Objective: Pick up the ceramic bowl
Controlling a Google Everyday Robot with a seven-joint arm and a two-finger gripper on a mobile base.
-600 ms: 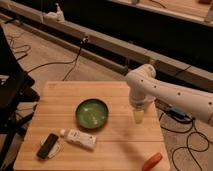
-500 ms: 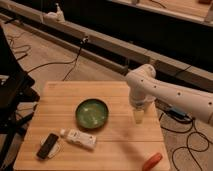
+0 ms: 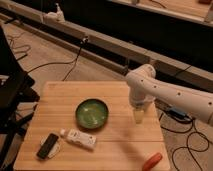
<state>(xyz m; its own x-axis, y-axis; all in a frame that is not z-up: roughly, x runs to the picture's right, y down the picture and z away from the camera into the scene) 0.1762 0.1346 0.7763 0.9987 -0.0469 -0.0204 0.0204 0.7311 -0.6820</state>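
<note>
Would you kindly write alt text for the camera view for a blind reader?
A green ceramic bowl sits untouched on a wooden table, with the robot's gripper hanging to its right in the picture. A white bottle and a dark device lie nearer the camera.

This looks like a robotics lab or test bay rather than a home: a white robot arm [image 3: 165, 92] reaches in from the right, its gripper [image 3: 138, 117] low over the right part of a plain wooden table [image 3: 115, 92] that stands alone on a bare floor [image 3: 102, 70]. Behind the gripper and off to its left, black cables [image 3: 76, 57] trail loose across that floor up to a long low ledge [image 3: 105, 45], and more cables [image 3: 189, 150] coil on the floor to the gripper's right. Far to the gripper's left, beside the table, stands dark equipment [image 3: 12, 85] whose kind cannot be told
</note>
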